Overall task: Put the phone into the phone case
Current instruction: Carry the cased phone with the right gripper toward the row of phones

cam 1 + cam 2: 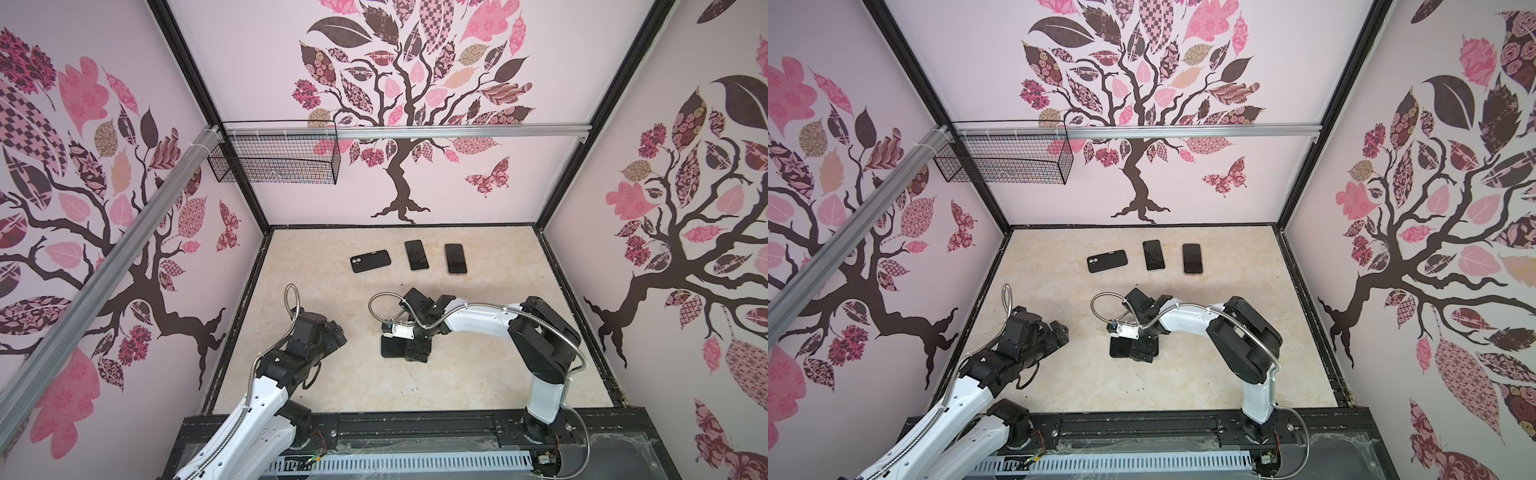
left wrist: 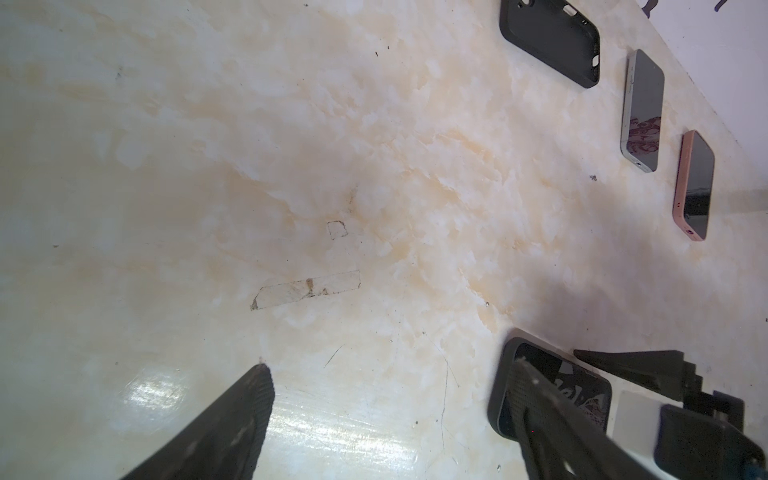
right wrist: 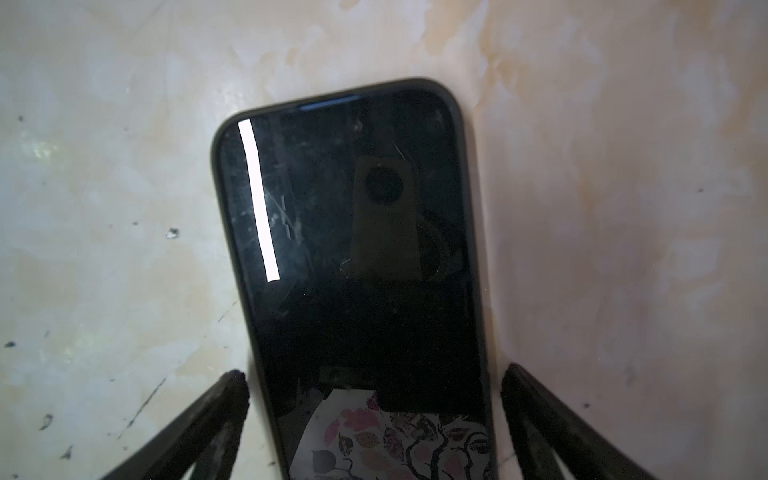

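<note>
Now, R hand (image 3: 374,371) spread wide, astride cased phone (image 3: 353,249), no grip, L hand (image 2: 390,365) spread wide, empty.

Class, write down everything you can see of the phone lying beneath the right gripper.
The phone lies flat, screen up, on the marbled table. Its glossy black glass is scratched and mirrors a light strip, the wrist camera and a tree-patterned wall. A dark matte rim with rounded corners, apparently a case, frames it. The right gripper hangs over one end, open, its fingers either side with a gap.
</note>
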You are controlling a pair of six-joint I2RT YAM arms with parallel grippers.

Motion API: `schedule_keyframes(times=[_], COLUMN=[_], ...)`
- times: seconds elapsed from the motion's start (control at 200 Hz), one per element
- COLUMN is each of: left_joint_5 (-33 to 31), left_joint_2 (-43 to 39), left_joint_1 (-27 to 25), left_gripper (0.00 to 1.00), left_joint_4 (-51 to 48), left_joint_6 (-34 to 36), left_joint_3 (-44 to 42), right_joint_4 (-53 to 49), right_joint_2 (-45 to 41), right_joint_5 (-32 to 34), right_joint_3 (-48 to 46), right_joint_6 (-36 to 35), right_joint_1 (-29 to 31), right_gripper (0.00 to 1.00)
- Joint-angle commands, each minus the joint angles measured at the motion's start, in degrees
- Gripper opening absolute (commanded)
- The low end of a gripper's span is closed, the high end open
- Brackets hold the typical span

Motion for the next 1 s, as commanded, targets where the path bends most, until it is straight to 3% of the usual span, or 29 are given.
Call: schedule_keyframes(times=[0.0,0.15,0.32,0.57,0.735,0.995], left_joint_5=[-1.24,-2.58,-3.17,-4.83,-4.85,-4.08], left_joint_2=[-0.62,-1.01,-1.99,-2.49,-3.39,-4.4], left_joint_1=[0.27,0.27,0.27,0.27,0.27,0.27], left_gripper=[0.91,0.91,0.91,0.91,0.91,0.91], left_joint_4=[-0.13,-1.02,-1.66,-3.88,-4.12,-4.22], left_joint_6=[-0.16,0.02,0.48,1.76,1.94,3.12], left_joint_3=[-1.53,-1.44,-1.09,0.41,1.17,2.58], right_joint_4=[-3.33,-2.97,-2.09,8.44,8.77,8.34], right_joint_2=[3.42,4.29,4.99,-3.0,-8.43,-15.01], right_joint_5=[2.23,3.58,5.34,-0.97,-4.71,2.06], right_joint_3=[2.28,3.03,4.23,-0.67,0.06,0.86], right_joint_6=[-0.27,2.1,7.39,21.07,31.81,36.33], right_joint_1=[0.24,0.48,0.41,-0.69,-6.37,-11.78], right_gripper=[0.95,0.86,0.68,0.52,0.28,0.25])
